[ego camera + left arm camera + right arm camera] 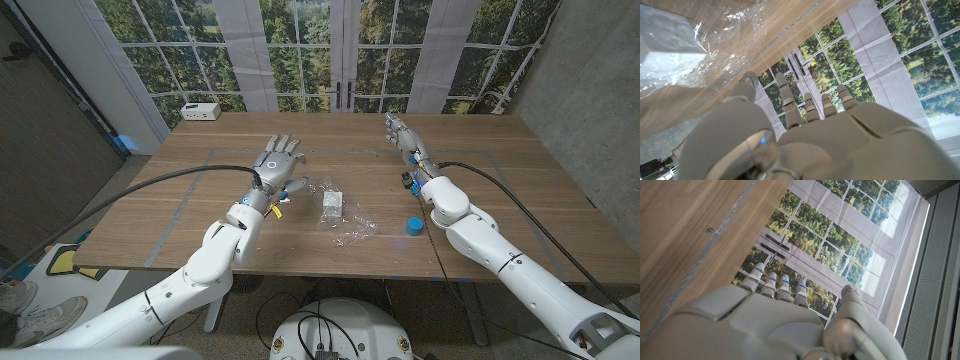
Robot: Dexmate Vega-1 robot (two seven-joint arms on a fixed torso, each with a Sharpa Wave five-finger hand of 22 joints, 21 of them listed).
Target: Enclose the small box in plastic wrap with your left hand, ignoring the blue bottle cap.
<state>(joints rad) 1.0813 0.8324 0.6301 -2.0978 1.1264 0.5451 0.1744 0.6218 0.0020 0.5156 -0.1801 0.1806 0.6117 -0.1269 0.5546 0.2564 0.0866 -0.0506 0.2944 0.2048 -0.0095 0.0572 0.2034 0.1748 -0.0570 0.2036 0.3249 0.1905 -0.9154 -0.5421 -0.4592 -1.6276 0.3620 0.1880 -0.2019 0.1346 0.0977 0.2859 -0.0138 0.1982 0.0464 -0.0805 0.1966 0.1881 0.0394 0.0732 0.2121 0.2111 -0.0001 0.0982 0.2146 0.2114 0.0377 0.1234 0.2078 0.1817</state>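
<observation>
Box [332, 205]: small, white, mid-table, sitting on the wrap, between the two arms.
Wrap [350, 225]: clear sheet, crumpled, spread under and around box, mostly toward the near edge; in left wrist view a fold lies partly over the box [667, 52].
Left hand [277, 163]: just left of box, fingers spread, holding nothing, not touching wrap as far as visible.
Right hand [402, 131]: far side of table, well apart from box, fingers apart, nothing held.
Cap [413, 227]: blue, right of wrap, near right forearm, untouched.
Table [480, 170]: wood.
Progress: looks partial; box is on wrap, not clearly enclosed. Left: fold loose sheet over box.
</observation>
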